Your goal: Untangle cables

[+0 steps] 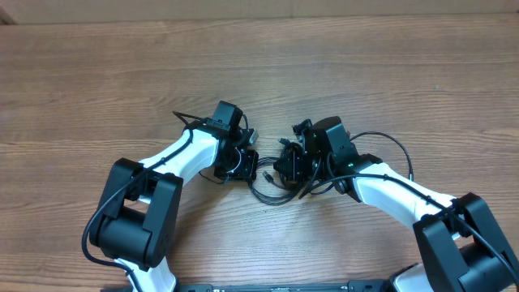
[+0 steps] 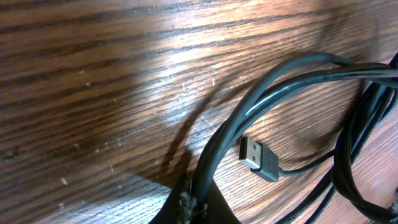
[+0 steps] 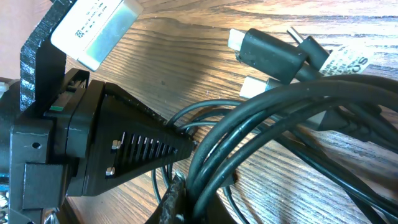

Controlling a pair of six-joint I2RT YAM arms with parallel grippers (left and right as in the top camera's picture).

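Pulling the knot apart looks like the step now. Both the left fingers [image 1: 246,166] and the right fingers [image 1: 288,166] are clenched on the cables [image 1: 272,191], bunched mid-frame on the counter [image 1: 365,65]. Next they should move apart slowly.

The left hand [image 1: 250,166] and right hand [image 1: 284,166] are black, on white arms [image 1: 182,154] with black joints.

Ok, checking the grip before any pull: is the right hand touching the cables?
Touching. The right wrist view shows the cables bunched and pinched in the right hand at the bottom edge, jaws shut.
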